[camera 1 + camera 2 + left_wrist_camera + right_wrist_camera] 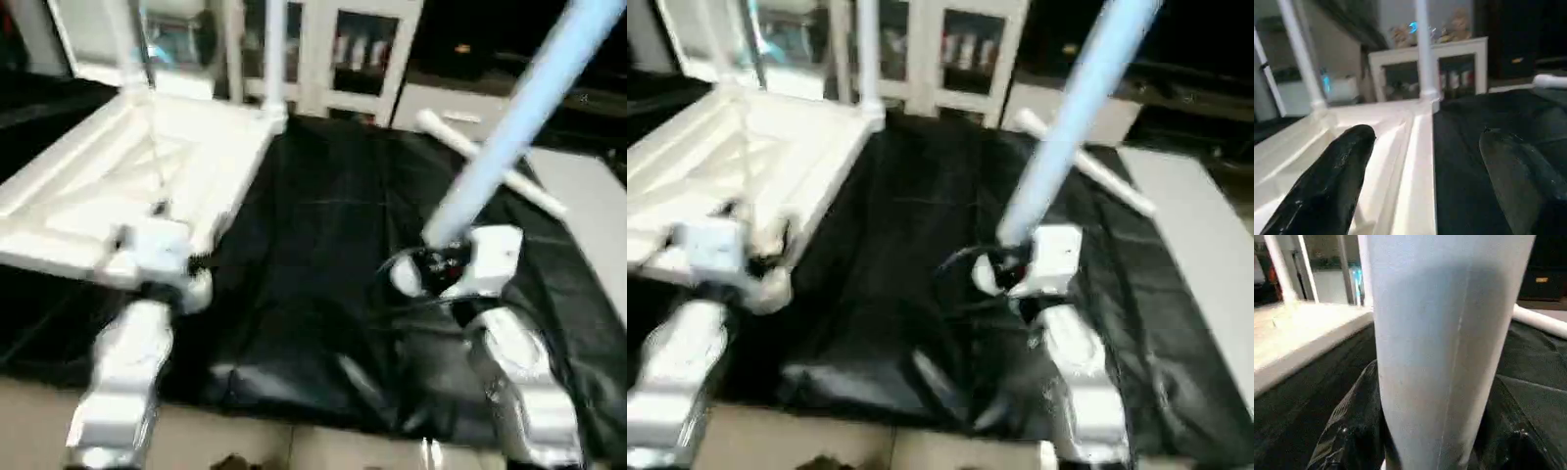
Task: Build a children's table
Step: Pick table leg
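We list: a black sheet-covered work surface; on its left side, our white plastic rectangular tabletop, ribbed underside up, two white tube legs upright in its far sockets; one long white tapered leg clasped near its end by our right gripper; another white leg lying beyond; our left gripper, spread wide and empty, over the tabletop's edge.

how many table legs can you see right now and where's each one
4. Two legs stand upright in the far corner sockets of the upturned tabletop: one, another. One leg is held in the right gripper. One lies on the black sheet behind it.
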